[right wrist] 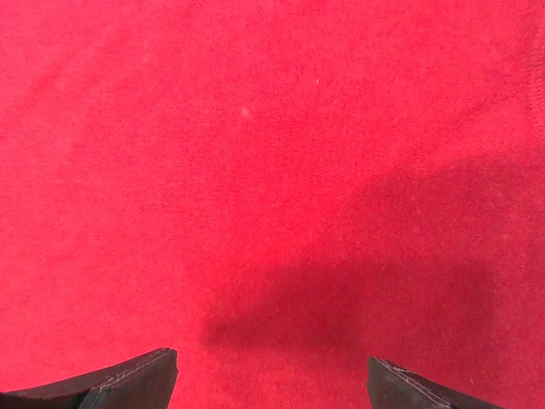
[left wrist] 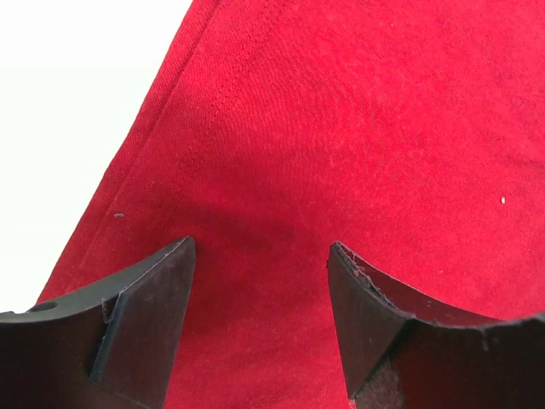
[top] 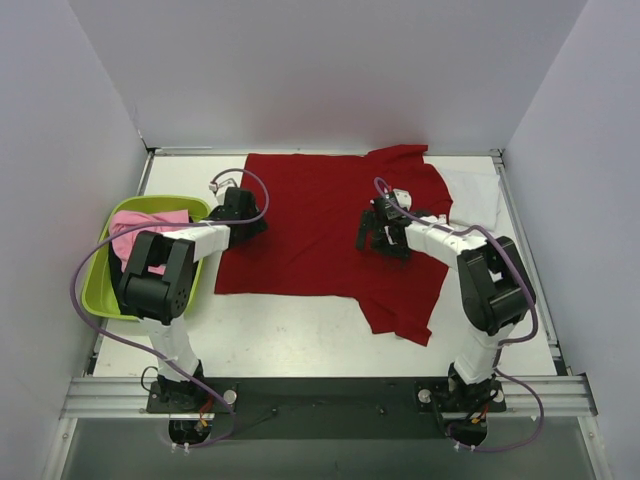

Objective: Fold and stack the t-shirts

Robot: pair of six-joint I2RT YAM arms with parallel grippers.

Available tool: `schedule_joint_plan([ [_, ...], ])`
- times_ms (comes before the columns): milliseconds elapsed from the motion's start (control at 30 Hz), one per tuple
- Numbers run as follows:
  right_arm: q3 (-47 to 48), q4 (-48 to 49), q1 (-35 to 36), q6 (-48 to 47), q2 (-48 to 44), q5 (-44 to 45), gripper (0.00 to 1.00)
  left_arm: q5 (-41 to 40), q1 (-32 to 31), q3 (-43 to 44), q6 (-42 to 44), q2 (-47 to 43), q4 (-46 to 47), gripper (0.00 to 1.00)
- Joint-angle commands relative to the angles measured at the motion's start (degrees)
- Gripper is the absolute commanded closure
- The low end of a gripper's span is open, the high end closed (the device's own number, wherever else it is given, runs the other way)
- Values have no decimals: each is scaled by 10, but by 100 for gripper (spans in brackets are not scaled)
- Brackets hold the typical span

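The deep red t-shirt lies spread flat across the middle of the table, one sleeve at the far right and one hanging toward the near right. My left gripper is open above the shirt's left edge; in the left wrist view the red cloth and its hem fill the view between the fingers. My right gripper is open above the shirt's right half; its wrist view shows only red cloth. A pink t-shirt lies in the tub. A white t-shirt lies flat at the far right.
The lime-green plastic tub stands at the table's left edge beside the left arm. Grey walls close in the table on three sides. Bare white tabletop shows in front of the red shirt.
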Motion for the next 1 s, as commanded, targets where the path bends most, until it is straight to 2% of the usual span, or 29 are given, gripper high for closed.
schedule_joint_plan([
  [0,-9,-1,2,-7,-50,-3,6,-33,-4,-2,-6,19,-38,27],
  [233,-8,-18,3,-7,-57,-2,6,-79,-1,-45,-71,-28,-105,27],
  [433,-12,-26,3,-6,-78,2,6,-95,7,-125,-94,-92,-98,27],
  [567,-14,-33,3,-6,-92,3,6,-105,11,-148,-98,-128,-105,27],
  [800,-17,-45,3,-13,-124,11,6,-72,10,-142,-82,-175,-97,26],
  [967,-52,-79,7,-26,-204,47,4,-8,1,-123,-62,-230,-101,21],
])
